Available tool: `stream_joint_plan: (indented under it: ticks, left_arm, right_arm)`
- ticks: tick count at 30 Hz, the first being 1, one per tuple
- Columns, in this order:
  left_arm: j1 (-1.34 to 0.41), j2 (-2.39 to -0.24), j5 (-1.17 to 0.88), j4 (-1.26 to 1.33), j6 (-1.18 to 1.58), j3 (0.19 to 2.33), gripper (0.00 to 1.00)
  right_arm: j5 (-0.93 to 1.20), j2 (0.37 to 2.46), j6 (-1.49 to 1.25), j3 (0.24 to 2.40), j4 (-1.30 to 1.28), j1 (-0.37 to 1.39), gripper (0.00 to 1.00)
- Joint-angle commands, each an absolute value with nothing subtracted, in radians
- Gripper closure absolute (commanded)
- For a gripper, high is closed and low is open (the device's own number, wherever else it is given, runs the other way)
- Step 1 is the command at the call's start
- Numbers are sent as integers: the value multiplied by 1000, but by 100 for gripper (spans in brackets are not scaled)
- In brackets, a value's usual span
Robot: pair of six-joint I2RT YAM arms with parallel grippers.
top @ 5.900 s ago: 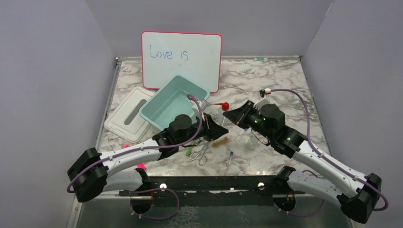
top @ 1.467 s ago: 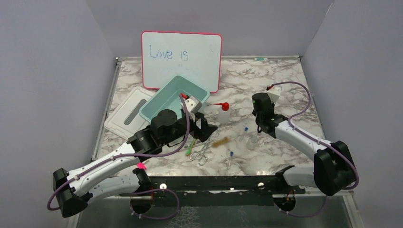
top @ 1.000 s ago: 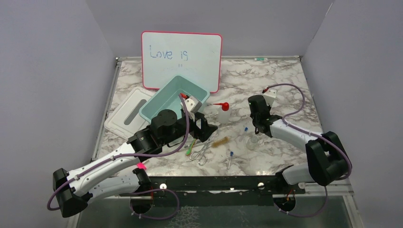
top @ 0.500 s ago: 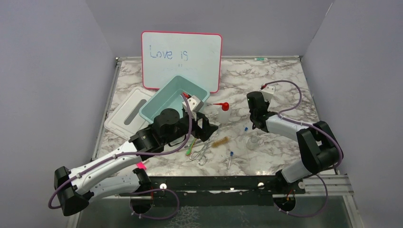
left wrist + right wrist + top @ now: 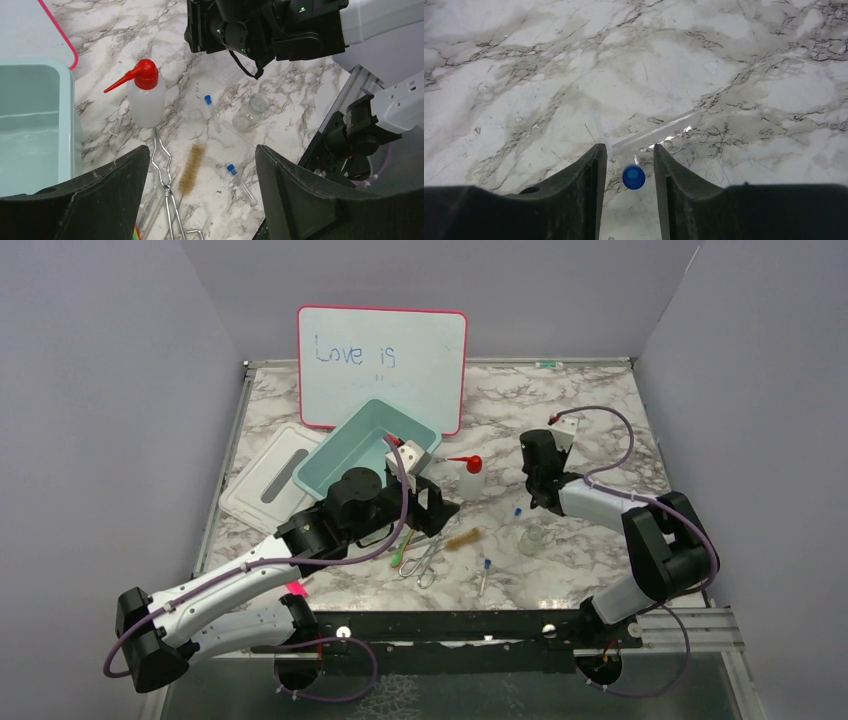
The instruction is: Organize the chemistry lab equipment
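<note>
**Left arm** (image 5: pixel 250 570): reaches from the near-left corner diagonally toward the middle of the desk (image 5: pixel 600 410), with its wrist raised just beside the teal bin (image 5: pixel 355 455).
**Left fingers** (image 5: pixel 100 200): spread wide with nothing between them, hanging over the metal tongs (image 5: pixel 167 185) and the brown bristle brush (image 5: pixel 191 167).

**Right arm** (image 5: pixel 600 505): folded back tightly on itself, elbow near the right edge, wrist pitched down at the desk.
**Right fingers** (image 5: pixel 574 195): a little apart, standing either side of the cap of a blue-capped tube (image 5: pixel 634 177). A sliver of marble shows on each side of the cap, so there is no clamp on it. The tube's clear body is mostly hidden behind the cap, faint against the marble.

**Equipment, all on the desk outside the bin:**
- White squeeze bottle (image 5: pixel 470 480), upright, red nozzle pointing toward the bin.
- Small glass flask (image 5: pixel 533 538), near the right wrist.
- Second blue-capped tube (image 5: pixel 484 570), nearer the front edge.
- Tongs and brush, just beside each other.

**Hard to make out:**
- From above, the right fingers are hidden under their own wrist.
- The tongs' handles are cut off at the bottom of the left wrist view.
- A pink object lies mostly covered beneath the left arm.
- A green item by the tongs cannot be identified.

**Also present:** a bin lid (image 5: pixel 270 480) to the left of the bin, and a whiteboard (image 5: pixel 382 365) propped at the back.
</note>
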State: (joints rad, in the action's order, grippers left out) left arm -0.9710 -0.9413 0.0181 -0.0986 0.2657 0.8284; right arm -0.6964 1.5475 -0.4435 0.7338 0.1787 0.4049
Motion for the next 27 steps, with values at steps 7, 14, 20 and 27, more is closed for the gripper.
stream_joint_plan:
  ticks: [7, 14, 20, 27]
  left_arm:
    - [-973, -934, 48, -63, 256, 854, 20]
    - [-973, -892, 129, -115, 227, 857, 20]
    - [-973, -814, 226, -169, 210, 813, 20]
    - [-972, -801, 345, -182, 223, 794, 21]
  right_arm:
    - [-643, 1475, -470, 881, -83, 398, 48]
    - [-555, 1411, -532, 930, -312, 358, 47]
    - [-450, 1360, -487, 924, -366, 345, 54]
    - [-461, 1446, -483, 998, -466, 345, 71]
